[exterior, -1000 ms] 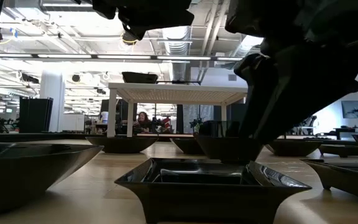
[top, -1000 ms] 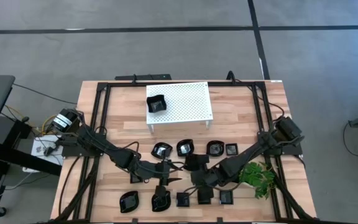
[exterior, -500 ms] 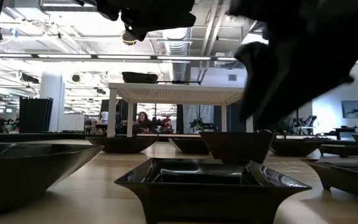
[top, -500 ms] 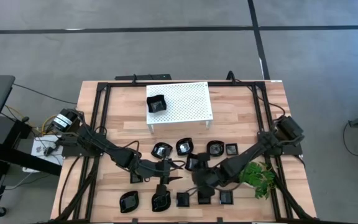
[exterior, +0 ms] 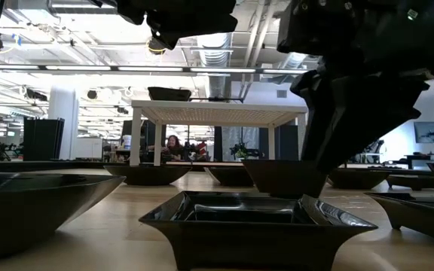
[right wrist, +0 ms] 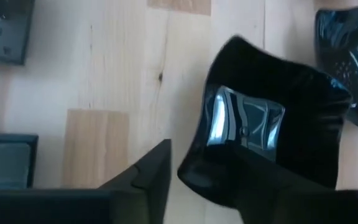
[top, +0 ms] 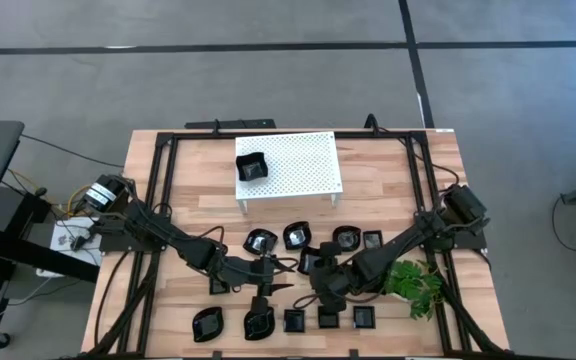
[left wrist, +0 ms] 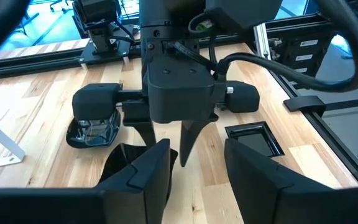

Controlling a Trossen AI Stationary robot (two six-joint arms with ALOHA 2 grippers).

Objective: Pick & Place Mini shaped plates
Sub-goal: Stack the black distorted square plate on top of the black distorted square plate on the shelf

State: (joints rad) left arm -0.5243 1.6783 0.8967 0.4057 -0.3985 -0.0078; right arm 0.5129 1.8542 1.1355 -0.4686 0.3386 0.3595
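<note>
Several glossy black mini plates lie on the wooden table (top: 188,200). One more (top: 252,167) sits on the white rack (top: 298,160). My right gripper (left wrist: 166,149) points steeply down at a square flared plate (right wrist: 266,118), which also shows at table height (exterior: 285,177). Its fingers are apart, one finger (right wrist: 148,174) just outside the plate's near rim (right wrist: 197,174) and the other hidden against the plate. My left gripper (left wrist: 197,168) hangs open just left of it, nothing between its fingers. My right gripper comes at the square plate's near rim from above, slanting. One finger stands outside the rim with a strip of wood showing between them. The other finger merges with the plate's dark wall, so I cannot tell whether it touches. The plate seems to rest on the table.
A wavy plate (left wrist: 95,127) and a shallow square one (left wrist: 253,137) lie close to both grippers. A row of plates (top: 294,320) lines the near edge. A green plant (top: 413,280) sits by the right arm. Black frame rails run along the table's sides.
My right gripper has tipped a little over the square plate while staying nearly in place. My left gripper has kept still.
</note>
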